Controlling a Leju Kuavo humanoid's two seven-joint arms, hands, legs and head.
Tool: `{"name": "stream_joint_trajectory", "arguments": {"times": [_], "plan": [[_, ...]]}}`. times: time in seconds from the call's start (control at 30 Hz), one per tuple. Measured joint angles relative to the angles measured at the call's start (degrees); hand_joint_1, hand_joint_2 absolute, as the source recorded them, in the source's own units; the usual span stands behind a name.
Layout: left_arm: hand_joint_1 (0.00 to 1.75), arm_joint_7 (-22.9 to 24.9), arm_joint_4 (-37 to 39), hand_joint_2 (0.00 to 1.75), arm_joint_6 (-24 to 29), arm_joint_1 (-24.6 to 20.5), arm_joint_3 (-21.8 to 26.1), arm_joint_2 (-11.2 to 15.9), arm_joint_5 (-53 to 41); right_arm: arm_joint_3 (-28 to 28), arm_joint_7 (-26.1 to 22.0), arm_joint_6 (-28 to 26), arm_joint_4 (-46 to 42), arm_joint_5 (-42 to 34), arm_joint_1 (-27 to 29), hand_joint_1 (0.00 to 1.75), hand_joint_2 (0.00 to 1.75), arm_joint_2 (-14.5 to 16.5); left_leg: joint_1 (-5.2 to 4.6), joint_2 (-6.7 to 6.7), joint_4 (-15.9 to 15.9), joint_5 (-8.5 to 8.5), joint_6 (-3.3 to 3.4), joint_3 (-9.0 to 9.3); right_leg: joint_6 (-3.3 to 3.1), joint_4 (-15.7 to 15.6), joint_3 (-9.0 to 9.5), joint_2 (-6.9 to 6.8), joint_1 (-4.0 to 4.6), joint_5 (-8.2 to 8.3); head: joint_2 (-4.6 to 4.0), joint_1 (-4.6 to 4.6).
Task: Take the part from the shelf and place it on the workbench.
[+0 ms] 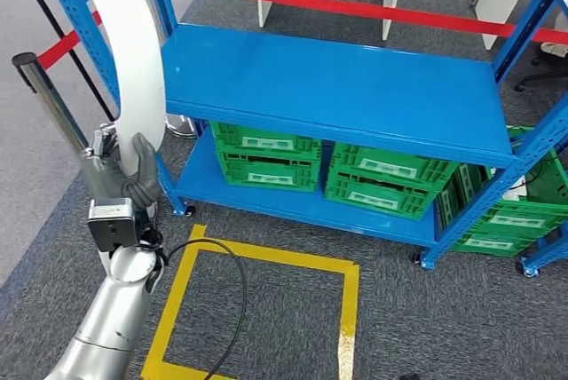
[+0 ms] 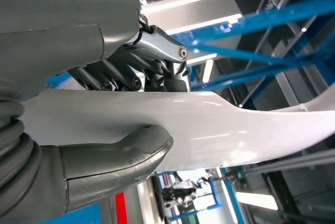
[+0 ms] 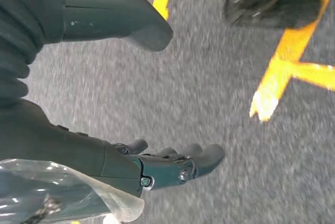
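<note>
Look first at your left hand (image 1: 127,186), low on the left side of the head view: its fingers (image 1: 144,183) are wrapped around the lower end of the white curved part (image 1: 138,60), and the part rises from that grip toward the upper left corner of the frame. In the left wrist view you see the same hold close up, with the thick grey thumb (image 2: 130,153) pressed on one face of the white part (image 2: 221,130) and the darker fingers (image 2: 130,75) closed on the opposite face, so the panel is clamped between them.

Your right hand (image 3: 158,166) holds nothing: in the right wrist view its fingers (image 3: 197,158) are stretched out and apart from the thumb (image 3: 134,22), over grey carpet (image 3: 213,77) crossed by yellow floor tape (image 3: 284,67).

Beyond the left hand in the head view stands the blue shelf (image 1: 335,87), filling the middle of the frame, just right of the part. Green crates (image 1: 268,156) sit on its lower level. A yellow tape square (image 1: 268,260) marks the carpet at bottom centre, and a red barrier bar (image 1: 348,7) runs across the top.
</note>
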Motion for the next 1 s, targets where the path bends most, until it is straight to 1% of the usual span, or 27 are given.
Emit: {"name": "stream_joint_trajectory", "arguments": {"times": [0.03,0.07,0.1,0.13,0.17,0.2,0.23,0.27,0.3,0.33,0.4,0.43,0.47,0.5,0.57,0.6,0.63,0.67,0.7,0.73,0.77,0.8,0.83,0.9,0.93,0.97,1.0], "plan": [[1.75,0.0,0.0,1.75,0.0,0.0,0.1,-0.1,0.0,0.0,0.0,0.0,0.0,0.0,0.0,0.00,1.75,0.0,-0.05,-0.01,0.0,0.67,0.21,-0.91,0.15,3.6,-1.02,0.02,-0.01,-2.87,0.00,0.11],[1.75,0.0,0.0,1.75,0.0,0.1,0.2,-0.2,-0.1,0.0,0.0,0.1,0.0,0.1,0.0,0.00,1.75,0.0,-0.13,-0.01,0.1,1.39,0.28,-1.89,0.28,7.3,-1.79,0.03,-0.03,-4.92,0.00,0.18],[1.75,0.0,0.0,1.75,0.0,0.1,0.2,-0.2,-0.1,0.0,0.0,0.1,0.1,0.1,-0.1,0.00,1.75,0.0,-0.20,0.00,0.2,2.10,0.27,-2.93,0.39,10.1,-2.04,0.03,-0.03,-5.54,-0.01,0.19],[1.75,0.0,0.0,1.75,0.0,0.2,0.3,-0.2,-0.1,0.0,0.0,0.1,0.1,0.1,-0.1,0.00,1.75,0.0,-0.23,0.00,0.4,2.80,0.20,-4.00,0.45,11.3,-1.52,0.03,-0.03,-4.76,0.00,0.20],[1.75,0.0,0.0,1.75,0.0,0.2,0.4,-0.2,-0.1,0.0,0.0,0.1,0.0,0.1,-0.1,0.00,1.75,0.0,-0.23,-0.01,0.6,3.45,0.06,-5.05,0.45,10.7,-0.08,0.03,-0.03,-3.09,0.00,0.22],[1.75,0.1,0.0,1.75,0.0,0.3,0.5,-0.2,-0.1,0.0,0.0,0.1,0.0,0.1,-0.1,0.00,1.75,0.0,-0.20,-0.02,0.9,4.05,-0.11,-6.00,0.41,8.1,2.33,0.03,-0.05,-1.42,0.00,0.23],[1.75,0.1,0.0,1.75,0.0,0.3,0.5,-0.2,-0.1,0.0,0.0,0.1,0.0,0.2,-0.2,0.00,1.75,0.0,-0.24,-0.04,1.2,4.57,-0.36,-6.83,0.36,4.1,5.52,0.06,-0.05,-0.86,0.00,0.24],[1.75,0.1,-0.1,1.75,0.0,0.3,0.6,-0.3,-0.1,0.0,0.0,0.1,0.0,0.2,-0.3,0.00,1.75,0.0,-0.30,-0.03,1.6,5.03,-0.64,-7.49,0.21,-0.3,8.63,0.14,0.00,-1.26,0.00,0.21],[1.75,0.1,-0.1,1.75,0.0,0.3,0.7,-0.3,-0.1,0.0,0.0,0.1,0.0,0.2,-0.4,0.00,1.75,0.0,-0.36,-0.02,1.9,5.53,-0.95,-7.92,0.00,-3.6,10.69,0.19,0.06,-2.11,0.00,0.19],[1.75,0.0,-0.2,1.75,0.0,0.3,0.7,-0.3,-0.1,0.0,0.0,0.1,0.1,0.3,-0.4,0.00,1.75,0.0,-0.41,0.01,2.0,6.02,-1.25,-8.21,-0.28,-5.6,11.77,0.24,0.20,-2.97,0.00,0.17],[1.75,0.0,-0.2,1.75,0.0,0.3,0.8,-0.3,-0.2,0.0,0.0,0.1,0.1,0.3,-0.3,0.00,1.75,0.0,-0.28,0.01,2.0,6.74,-1.91,-8.47,-1.22,-6.1,11.16,0.09,0.32,-2.70,0.01,0.18],[1.75,0.1,-0.2,1.75,0.0,0.3,0.8,-0.3,-0.2,0.0,0.0,0.1,0.1,0.3,-0.3,0.00,1.75,0.0,-0.17,-0.02,2.5,5.95,-2.28,-8.73,-1.78,-6.0,10.73,-0.04,0.31,-2.19,0.01,0.14],[1.75,0.1,-0.2,1.75,0.0,0.3,0.8,-0.3,-0.2,0.0,0.0,0.2,0.1,0.3,-0.2,0.00,1.75,0.0,-0.06,-0.06,3.7,4.07,-2.67,-9.14,-2.34,-6.1,10.17,-0.19,0.25,-1.57,0.01,0.06],[1.75,0.1,-0.2,1.75,0.0,0.3,0.8,-0.3,-0.2,0.0,0.0,0.2,0.1,0.3,-0.3,0.00,1.75,0.1,0.08,-0.09,6.2,1.19,-3.03,-9.75,-2.75,-6.1,9.64,-0.32,0.20,-0.87,0.01,-0.03],[1.75,0.1,-0.2,1.75,0.0,0.4,0.9,-0.3,-0.2,-0.1,0.0,0.2,0.1,0.3,-0.3,0.00,1.75,0.0,0.27,-0.09,13.4,-4.56,-3.56,-10.97,-3.09,-6.0,8.29,-0.40,0.30,0.57,0.00,-0.17],[1.75,0.1,-0.2,1.75,0.0,0.4,1.0,-0.3,-0.2,-0.1,0.0,0.1,0.1,0.3,-0.3,0.00,1.75,0.0,0.34,-0.09,16.6,-5.83,-3.69,-11.20,-3.10,-5.8,7.49,-0.43,0.36,1.29,0.00,-0.19],[1.75,0.1,-0.2,1.75,0.0,0.5,1.0,-0.3,-0.2,-0.1,0.0,0.1,0.1,0.3,-0.2,0.00,1.75,0.0,0.38,-0.09,18.3,-5.74,-3.69,-10.75,-3.08,-5.7,6.47,-0.44,0.42,1.96,-0.01,-0.20],[1.75,0.1,-0.2,1.75,0.0,0.5,1.0,-0.2,-0.2,-0.1,0.0,0.1,0.1,0.3,-0.2,0.00,1.75,0.0,0.38,-0.10,17.8,-4.64,-3.57,-9.41,-3.03,-5.4,5.47,-0.44,0.48,2.54,-0.01,-0.20],[1.75,0.1,-0.2,1.75,0.0,0.5,1.0,-0.2,-0.2,-0.1,0.0,0.1,0.1,0.3,-0.2,0.00,1.75,0.0,0.34,-0.11,15.3,-3.18,-3.29,-7.10,-2.95,-5.2,4.56,-0.44,0.54,3.06,-0.01,-0.21],[1.75,0.1,-0.2,1.75,0.0,0.5,1.0,-0.2,-0.2,-0.1,0.0,0.2,0.1,0.3,-0.2,0.00,1.75,0.1,0.22,-0.12,11.4,-2.24,-2.83,-4.10,-2.84,-5.0,3.83,-0.42,0.57,3.52,-0.01,-0.20],[1.75,0.1,-0.3,1.75,0.0,0.4,1.0,-0.3,-0.2,-0.1,0.0,0.2,0.1,0.3,-0.3,0.00,1.75,0.2,0.08,-0.13,6.9,-2.02,-2.34,-1.07,-2.62,-4.8,3.29,-0.40,0.63,3.97,-0.01,-0.18],[1.75,0.1,-0.3,1.75,0.0,0.4,1.0,-0.3,-0.2,-0.1,0.0,0.2,0.1,0.3,-0.2,0.00,1.75,0.2,-0.12,-0.14,3.5,-2.20,-1.93,1.13,-2.30,-4.8,2.95,-0.41,0.61,4.46,-0.01,-0.16],[1.75,0.1,-0.4,1.75,0.0,0.4,1.0,-0.3,-0.2,-0.1,0.0,0.2,0.1,0.3,-0.3,0.00,1.75,0.3,-0.34,-0.13,1.4,-2.56,-1.60,2.30,-1.92,-4.8,2.74,-0.43,0.53,4.97,-0.01,-0.17],[1.75,0.1,-0.4,1.75,0.0,0.3,1.0,-0.3,-0.2,-0.1,0.0,0.2,0.1,0.3,-0.2,0.00,1.75,0.4,-0.49,-0.07,0.1,-1.94,-1.09,2.23,-1.12,-5.2,2.49,-0.45,0.36,5.98,-0.01,-0.18],[1.75,0.1,-0.4,1.75,0.0,0.3,1.0,-0.3,-0.2,-0.1,0.0,0.2,0.1,0.3,-0.2,0.00,1.75,0.4,-0.41,0.06,-0.2,-1.23,-0.69,1.85,-0.82,-5.0,2.19,-0.34,0.33,5.66,-0.01,-0.19],[1.75,0.1,-0.4,1.75,0.0,0.2,1.1,-0.4,-0.2,-0.1,0.0,0.2,0.1,0.3,-0.1,0.00,1.75,0.4,-0.28,0.18,-0.5,-0.42,-0.25,1.30,-0.56,-4.1,1.58,-0.19,0.33,4.26,-0.01,-0.10],[1.75,0.1,-0.4,1.75,0.0,0.2,1.1,-0.4,-0.2,-0.1,0.0,0.2,0.1,0.3,-0.1,0.00,1.75,0.4,-0.13,0.29,-0.8,0.41,0.09,0.59,-0.37,-2.2,0.75,-0.04,0.33,1.94,-0.01,0.02]]}}
